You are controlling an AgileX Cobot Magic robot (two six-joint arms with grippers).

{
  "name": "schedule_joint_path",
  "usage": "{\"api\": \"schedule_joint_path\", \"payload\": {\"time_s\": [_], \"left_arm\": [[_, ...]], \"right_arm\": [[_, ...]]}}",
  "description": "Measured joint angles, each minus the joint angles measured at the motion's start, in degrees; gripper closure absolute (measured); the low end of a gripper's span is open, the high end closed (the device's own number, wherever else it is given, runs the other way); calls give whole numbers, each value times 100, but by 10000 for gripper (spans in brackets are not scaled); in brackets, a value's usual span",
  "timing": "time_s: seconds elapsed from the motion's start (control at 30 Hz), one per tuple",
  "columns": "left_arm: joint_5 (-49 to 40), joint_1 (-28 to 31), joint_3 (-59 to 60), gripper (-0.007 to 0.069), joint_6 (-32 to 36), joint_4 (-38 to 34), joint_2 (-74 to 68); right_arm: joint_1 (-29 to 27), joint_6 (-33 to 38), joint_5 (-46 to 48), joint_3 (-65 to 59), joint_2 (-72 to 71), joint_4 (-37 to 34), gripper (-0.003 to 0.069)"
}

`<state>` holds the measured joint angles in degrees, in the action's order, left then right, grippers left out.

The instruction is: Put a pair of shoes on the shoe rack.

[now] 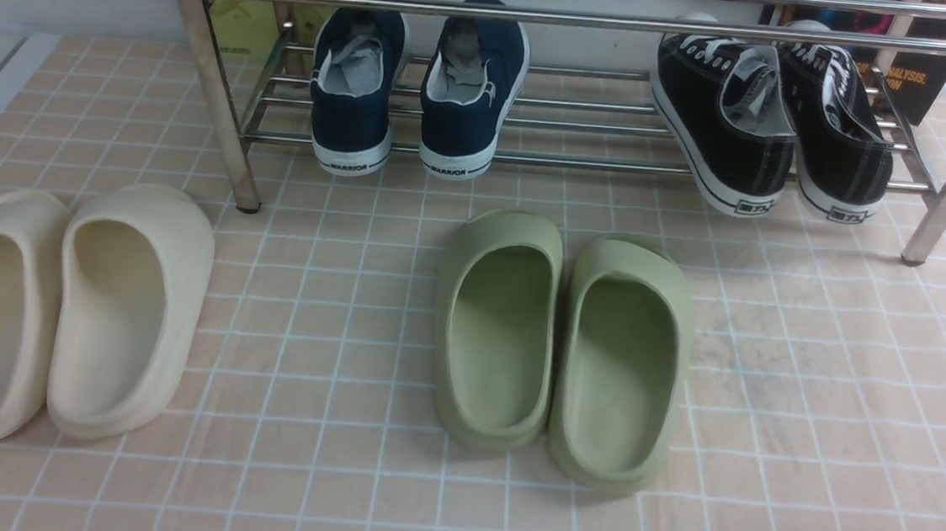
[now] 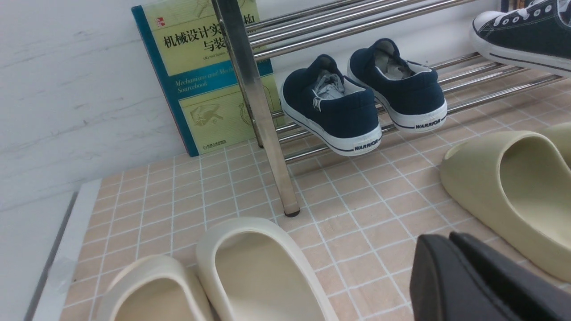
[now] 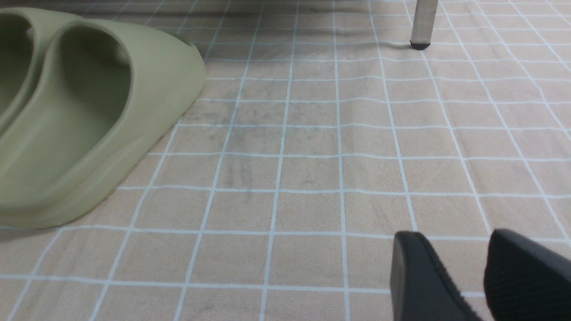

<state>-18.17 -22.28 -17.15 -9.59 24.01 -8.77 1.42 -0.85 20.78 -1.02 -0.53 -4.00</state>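
Two navy slip-ons (image 1: pixel 415 92), "WARRIOR" on heels, sit on shoe rack (image 1: pixel 201 67) lower shelf, left side. Two black lace-ups (image 1: pixel 775 125), two green clogs (image 1: pixel 559 348), two cream clogs (image 1: pixel 64 309). Left gripper (image 2: pixel 450 249) pressed together, right gripper (image 3: pixel 464 267) spread, both empty.

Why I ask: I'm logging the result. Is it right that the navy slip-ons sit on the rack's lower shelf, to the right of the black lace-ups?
Not quite: the front view shows the navy slip-ons on the rack's lower shelf, left of the black lace-ups.
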Motion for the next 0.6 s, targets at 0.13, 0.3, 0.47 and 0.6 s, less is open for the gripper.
{"api": "schedule_joint_path", "payload": {"time_s": [0.13, 0.3, 0.47, 0.6], "left_arm": [[-90, 0, 0, 578, 0, 29, 0], [-246, 0, 0, 570, 0, 35, 0], [-464, 0, 0, 568, 0, 35, 0], [-697, 0, 38, 565, 0, 35, 21]], "right_arm": [[0, 0, 0, 0, 0, 0, 419], [0, 0, 0, 0, 0, 0, 419], [0, 0, 0, 0, 0, 0, 419], [0, 0, 0, 0, 0, 0, 419]]}}
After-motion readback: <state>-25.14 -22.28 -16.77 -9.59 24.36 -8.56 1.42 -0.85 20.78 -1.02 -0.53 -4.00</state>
